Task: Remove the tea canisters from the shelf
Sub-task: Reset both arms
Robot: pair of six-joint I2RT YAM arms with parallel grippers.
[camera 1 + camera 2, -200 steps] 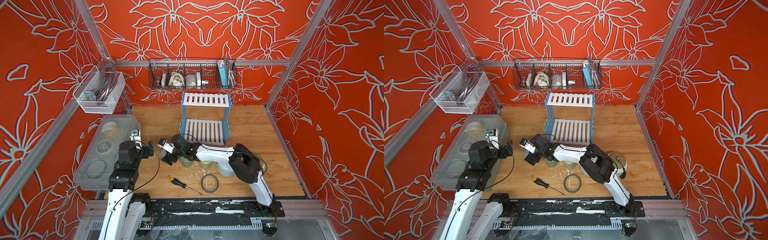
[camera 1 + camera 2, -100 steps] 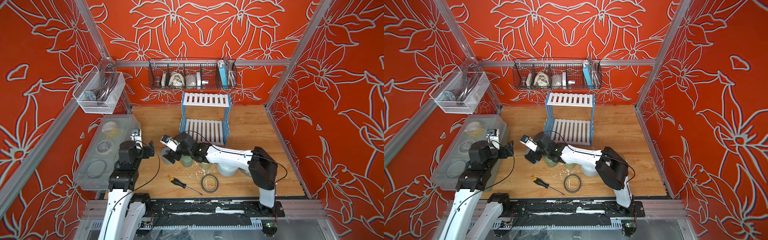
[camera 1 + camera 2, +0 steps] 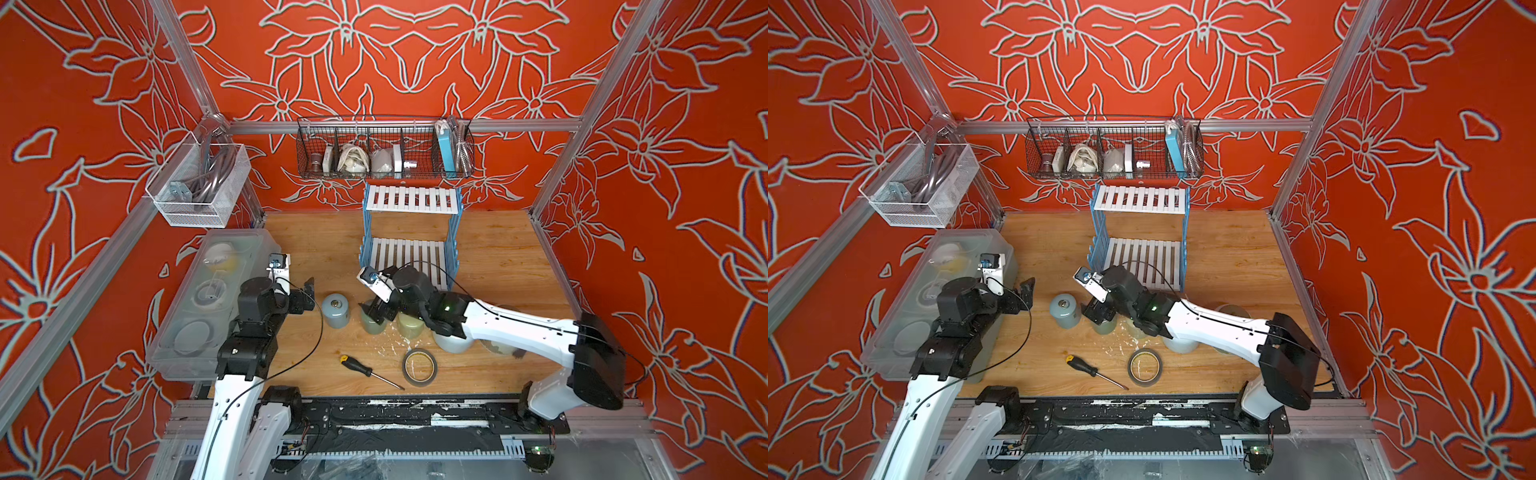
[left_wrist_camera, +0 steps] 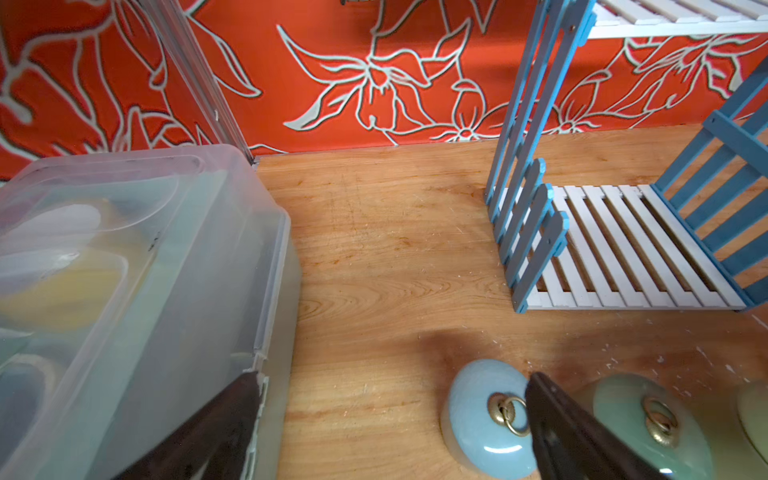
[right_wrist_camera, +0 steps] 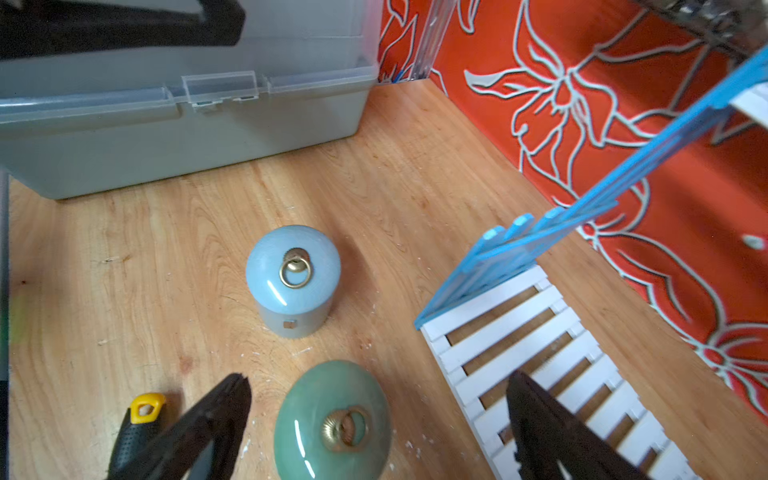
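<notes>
Right gripper (image 5: 378,380) just backed off the small grey-blue ceramic canister (image 3: 336,309), jaws wide apart, leaving it standing just in front of the bare white-slatted blue shelf (image 3: 411,199), so this looks basically done.

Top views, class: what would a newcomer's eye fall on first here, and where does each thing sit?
The red floral walls enclose everything. At the back of the wooden table stands the blue-and-white shelf, both boards bare. Nearer the robot the grey-blue canister stands upright, and the right pincer hangs open over the sage green canister.
</notes>
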